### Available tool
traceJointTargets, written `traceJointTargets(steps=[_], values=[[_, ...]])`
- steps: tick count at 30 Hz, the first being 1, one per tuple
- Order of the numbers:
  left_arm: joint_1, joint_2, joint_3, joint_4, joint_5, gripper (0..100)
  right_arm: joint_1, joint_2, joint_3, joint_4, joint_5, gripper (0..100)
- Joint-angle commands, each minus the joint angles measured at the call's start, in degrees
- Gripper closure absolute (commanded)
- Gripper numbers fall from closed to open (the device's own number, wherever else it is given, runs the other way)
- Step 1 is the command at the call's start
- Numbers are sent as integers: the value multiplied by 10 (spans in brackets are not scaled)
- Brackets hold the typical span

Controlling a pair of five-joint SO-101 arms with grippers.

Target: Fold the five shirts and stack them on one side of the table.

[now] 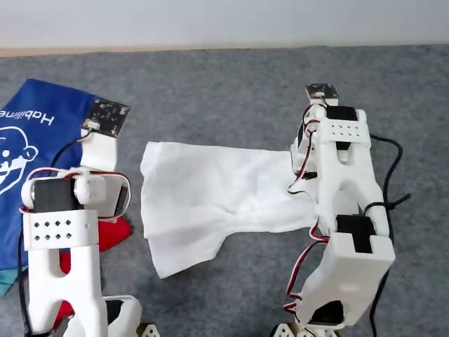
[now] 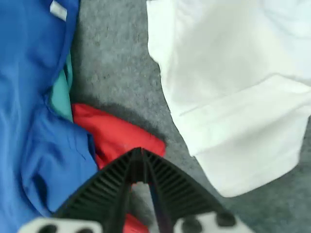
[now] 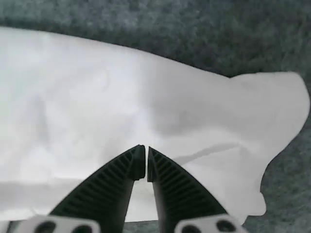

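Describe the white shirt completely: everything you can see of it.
The white shirt is plain, thin-looking cloth, creased and not neatly folded, spread flat on the grey table surface between the two arms. One hemmed flap angles out toward the arms' bases. The right gripper, shut, sits over its end by the right arm; whether it pinches the cloth cannot be told. A grey gap separates it from the red shirt.

plain white shirt (image 1: 210, 200). blue shirt (image 1: 49, 126) with white print. plain red shirt (image 1: 112, 235) and teal shirt (image 2: 60, 94). mottled grey table (image 1: 210, 91). left arm (image 1: 59, 281) and right arm (image 1: 354, 270) white, with black motors (image 1: 49, 194). left gripper (image 2: 141, 153) and right gripper (image 3: 146, 148) black, ribbed.
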State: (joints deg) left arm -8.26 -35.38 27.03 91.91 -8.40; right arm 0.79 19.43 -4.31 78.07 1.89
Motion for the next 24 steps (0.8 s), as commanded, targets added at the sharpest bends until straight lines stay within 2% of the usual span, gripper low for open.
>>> traceJointTargets(steps=[1, 7, 14, 19, 24], values=[[-3, -17, -7, 23, 49, 996, 8, -2, -24, -10, -25, 984], [-4, -18, -15, 24, 51, 996, 44, 40, 8, -6, -24, 986], [-4, -18, -14, 24, 51, 996, 80, 44, 10, 115, -23, 990], [-4, -18, -14, 24, 50, 996, 81, -3, 11, 204, 29, 990], [-4, -18, -14, 24, 50, 996, 108, -81, 13, 246, 43, 990]])
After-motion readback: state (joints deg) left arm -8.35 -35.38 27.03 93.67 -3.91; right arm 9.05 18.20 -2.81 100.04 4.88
